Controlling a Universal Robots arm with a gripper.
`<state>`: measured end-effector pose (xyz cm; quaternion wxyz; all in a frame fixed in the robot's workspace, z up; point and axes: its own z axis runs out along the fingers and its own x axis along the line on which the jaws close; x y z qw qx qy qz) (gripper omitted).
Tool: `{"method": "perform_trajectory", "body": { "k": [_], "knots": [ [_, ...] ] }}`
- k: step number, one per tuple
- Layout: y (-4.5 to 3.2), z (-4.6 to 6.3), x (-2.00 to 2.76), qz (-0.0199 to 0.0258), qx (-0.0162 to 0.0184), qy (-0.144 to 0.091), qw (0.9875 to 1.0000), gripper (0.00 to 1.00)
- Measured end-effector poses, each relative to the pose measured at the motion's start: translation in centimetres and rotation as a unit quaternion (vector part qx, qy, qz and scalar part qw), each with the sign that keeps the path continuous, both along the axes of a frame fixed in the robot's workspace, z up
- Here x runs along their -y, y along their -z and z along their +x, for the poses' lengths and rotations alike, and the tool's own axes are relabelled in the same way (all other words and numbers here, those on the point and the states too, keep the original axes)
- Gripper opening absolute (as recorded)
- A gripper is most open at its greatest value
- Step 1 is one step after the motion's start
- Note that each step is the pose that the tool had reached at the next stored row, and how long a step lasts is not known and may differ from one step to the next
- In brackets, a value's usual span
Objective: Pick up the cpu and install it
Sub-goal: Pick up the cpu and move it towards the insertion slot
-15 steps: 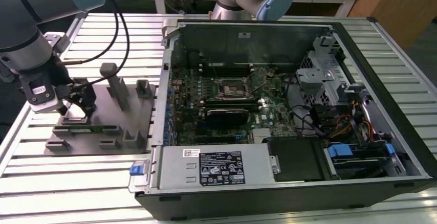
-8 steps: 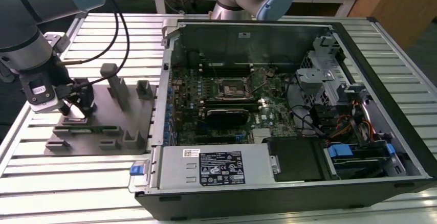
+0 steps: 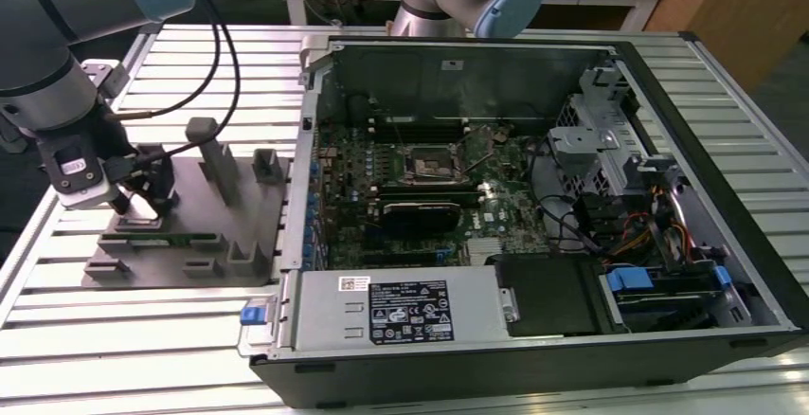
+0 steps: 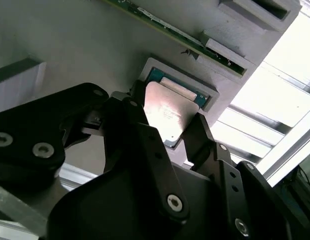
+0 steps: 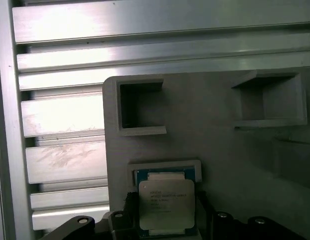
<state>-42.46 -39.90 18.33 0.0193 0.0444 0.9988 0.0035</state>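
— Well, where do we find the cpu (image 5: 166, 202)?
— In the first wrist view we see it in a shallow framed recess (image 5: 165, 165) near one edge of the grey tray (image 3: 189, 208), silver lid up, a thin green rim showing round the lid.
— And the gripper (image 3: 143, 210)?
— In the exterior view it hangs low over the tray's end towards the exterior view's left. In the second wrist view we see its two black fingers (image 4: 131, 112) set against opposite edges of the cpu, so we take it as pinching the cpu. Whether the chip is clear of the recess floor we cannot tell.
— What lies around it?
— A green stick (image 3: 158, 240) lies in a slot of the tray, just beside the gripper. The tray rests on the ribbed metal bench (image 3: 127, 339), and the open case (image 3: 531, 372) lies just beside it, at the exterior view's right. On the board inside we see the socket (image 3: 426, 162), well apart from the gripper.
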Motion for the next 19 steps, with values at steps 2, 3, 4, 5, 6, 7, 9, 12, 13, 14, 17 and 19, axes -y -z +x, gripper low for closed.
{"method": "perform_trajectory", "body": {
  "k": [2, 3, 4, 5, 6, 7, 9, 12, 13, 14, 17, 19],
  "knots": [
    [-0.01, 0.0, 0.0, 0.0, 0.0, -0.017, 0.9999, 0.55],
    [-0.01, 0.0, 0.0, -0.0001, 0.0, -0.018, 0.9998, 0.55],
    [0.0, 0.0, 0.0, 0.0, 0.0, -0.018, 0.9998, 0.55],
    [-0.01, 0.0, 0.0, 0.0, -0.0001, -0.018, 0.9998, 0.55],
    [-0.01, 0.0, 0.0, 0.0, 0.0, -0.018, 0.9998, 0.55],
    [-0.07, 0.0, 0.0, 0.0, 0.0, -0.018, 0.9998, 0.55],
    [-0.25, 0.0, 0.0, 0.0, 0.0, -0.018, 0.9998, 0.55],
    [-0.59, 0.0, 0.0, 0.0, 0.0, -0.018, 0.9998, 0.55],
    [-0.73, 0.0, 0.0, 0.0, 0.0, -0.018, 0.9998, 0.55],
    [-0.86, 0.0, 0.0, -0.0001, -0.0001, -0.018, 0.9998, 0.55],
    [-1.16, 0.0, 0.0, 0.0, 0.0, -0.018, 0.9998, 0.55],
    [-1.44, 0.0, 0.0, 0.0, 0.0, -0.018, 0.9998, 0.55]
  ]
}}
